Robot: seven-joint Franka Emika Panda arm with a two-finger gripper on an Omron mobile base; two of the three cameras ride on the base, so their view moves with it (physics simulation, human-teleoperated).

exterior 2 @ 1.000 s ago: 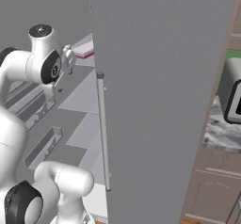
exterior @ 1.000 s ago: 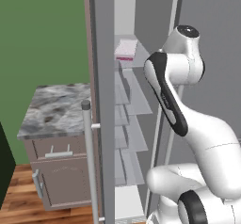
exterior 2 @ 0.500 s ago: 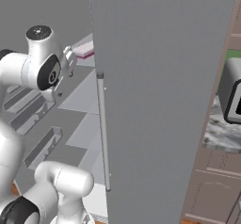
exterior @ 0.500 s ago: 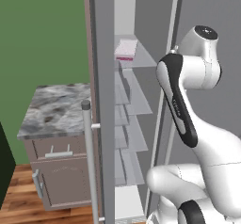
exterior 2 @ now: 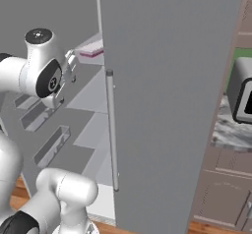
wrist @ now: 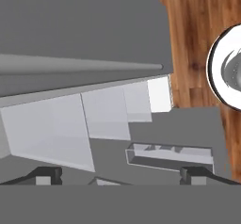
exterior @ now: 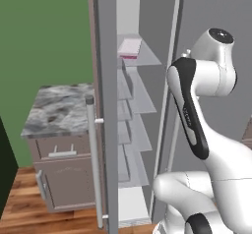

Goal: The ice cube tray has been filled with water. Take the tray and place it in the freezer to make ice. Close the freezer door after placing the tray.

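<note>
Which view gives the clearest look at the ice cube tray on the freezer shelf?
The left base view: the ice cube tray lies flat on an upper shelf, its pale top and magenta edge plain. The right base view shows just its end beside the right door. I can't make it out in the hand view.

Tall grey two-door fridge with its narrow left freezer compartment [exterior: 140,130] open. The grey freezer door [exterior: 106,105] stands edge-on, a vertical silver bar handle [exterior: 94,161] on its outer face. A thin flat pinkish-white ice cube tray with a magenta lower edge [exterior: 130,48] lies on an upper pale grey shelf inside. Left of the door stands a brown cabinet with a marbled grey countertop [exterior: 61,107]. The white robot arm with dark joints [exterior: 197,100] rises right of the compartment.
</note>
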